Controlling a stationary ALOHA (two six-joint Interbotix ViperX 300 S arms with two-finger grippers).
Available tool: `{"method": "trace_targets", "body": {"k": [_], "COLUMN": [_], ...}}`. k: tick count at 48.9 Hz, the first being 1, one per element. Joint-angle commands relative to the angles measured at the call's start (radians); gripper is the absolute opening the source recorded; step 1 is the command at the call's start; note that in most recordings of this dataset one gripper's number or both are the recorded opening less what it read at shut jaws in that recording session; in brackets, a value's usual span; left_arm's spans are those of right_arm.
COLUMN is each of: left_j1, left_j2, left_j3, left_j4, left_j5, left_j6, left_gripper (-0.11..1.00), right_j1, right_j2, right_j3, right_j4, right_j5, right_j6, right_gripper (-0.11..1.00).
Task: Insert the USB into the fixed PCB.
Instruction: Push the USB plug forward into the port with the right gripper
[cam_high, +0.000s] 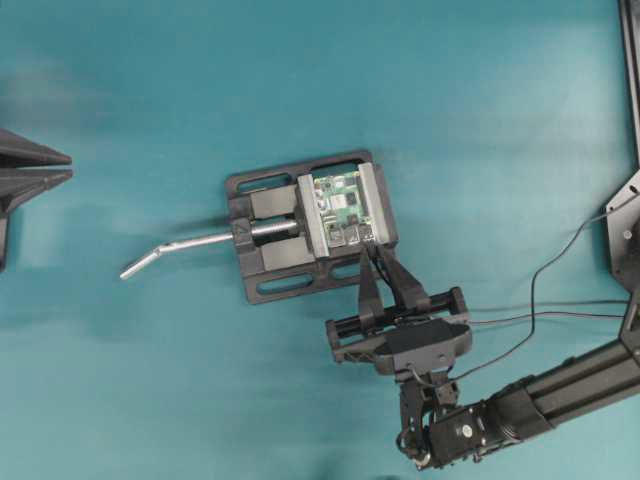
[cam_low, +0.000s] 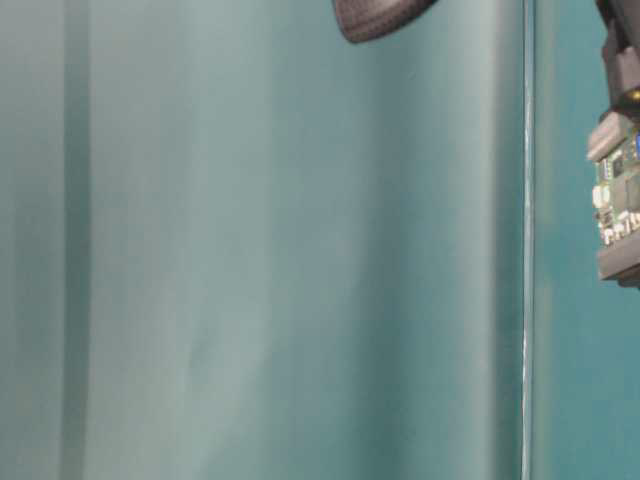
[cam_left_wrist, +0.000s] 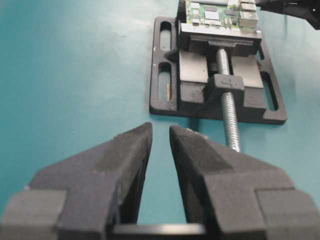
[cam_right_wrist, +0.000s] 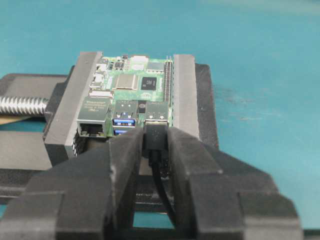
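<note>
My right gripper (cam_right_wrist: 156, 142) has its jaws clamped on the USB (cam_right_wrist: 155, 134), whose tip meets a port on the fixed PCB (cam_right_wrist: 135, 90). My left gripper (cam_left_wrist: 160, 137) hangs slightly parted and empty, facing the vise (cam_left_wrist: 220, 90).

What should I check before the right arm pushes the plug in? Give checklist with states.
1. Right gripper shut on the USB: ok.
2. Plug lined up with a port on the fixed PCB: ok, at the rightmost port.
3. Plug fully seated: cannot tell.
4. Board clamped between the vise jaws: ok.
5. Left gripper clear, open, short of the vise: ok.
6. Cable free between the fingers: ok.
</note>
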Motion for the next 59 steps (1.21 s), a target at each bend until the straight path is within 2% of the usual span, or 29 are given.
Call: {"method": "trace_targets", "body": {"k": [1,59], "left_j1": [0.002,0.002], "left_j2": [0.008,0.008], "left_j3": [-0.028,-0.028], "left_j4": [0.003,0.003], "left_j5": [-0.006,-0.006], "left_j6": [-0.002,-0.002], "left_gripper": [0.28,0.28], "right_j1": [-0.069,-0.043], "right_j2": [-0.041,-0.041], "right_j3": [0.006,0.017], "right_j4": [-0.008,-0.008], "right_j5": [-0.003,-0.003], "right_j6": [0.000,0.011], "right_gripper": [0.21,0.21]}}
